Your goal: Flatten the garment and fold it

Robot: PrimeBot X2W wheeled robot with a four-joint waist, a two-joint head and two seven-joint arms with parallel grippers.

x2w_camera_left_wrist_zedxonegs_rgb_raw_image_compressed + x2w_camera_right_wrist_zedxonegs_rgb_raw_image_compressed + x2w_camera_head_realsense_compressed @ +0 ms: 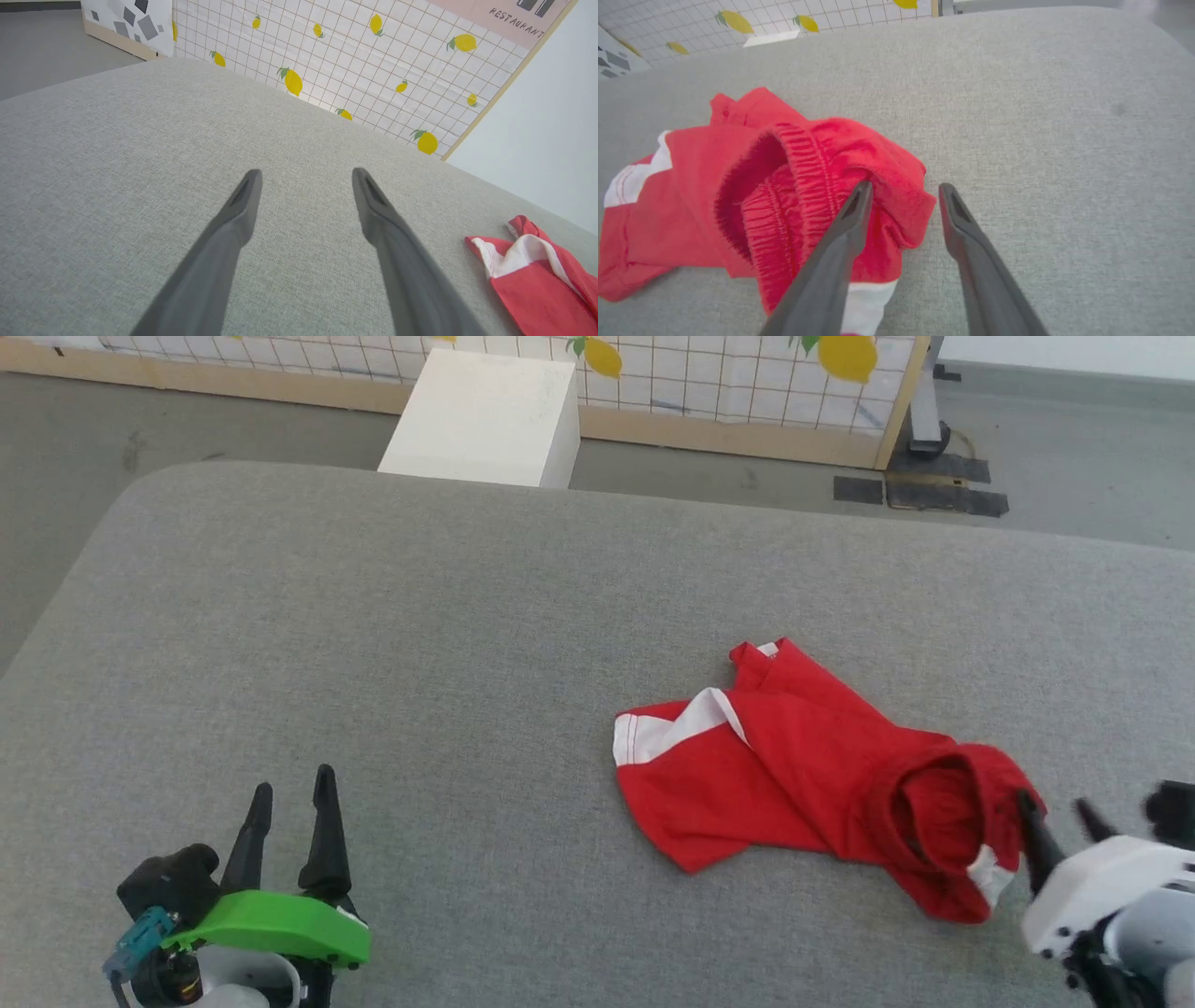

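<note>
In the head view your left gripper (pixel 294 780) hovers over bare grey padded surface (pixel 467 616), its two dark fingers spread apart with nothing between them. The garment (pixel 794 765) lies crumpled well off to that gripper's right. Your right gripper (pixel 1053 800) sits at the garment's near right end, its fingertips right at the rolled-open waistband (pixel 943 803). From here you cannot tell whether they touch the cloth. A white box (pixel 485 415) stands on the floor beyond the surface.

In the left wrist view your left gripper (pixel 306 171) shows both fingers wide apart over plain grey cloth. The garment (pixel 537 280) lies to the right of the fingers, apart from them, with a white stripe showing. A lemon-print panel (pixel 350 60) stands ahead.

In the right wrist view your right gripper (pixel 905 185) has its fingers parted and is not clamped on anything. The left finger overlaps the garment (pixel 691 196) at the gathered elastic waistband (pixel 803 154). The right finger stands over bare surface just beside the red edge (a fold of that edge pokes into the gap between them). The rest of the garment spreads away to the fingers' left.
</note>
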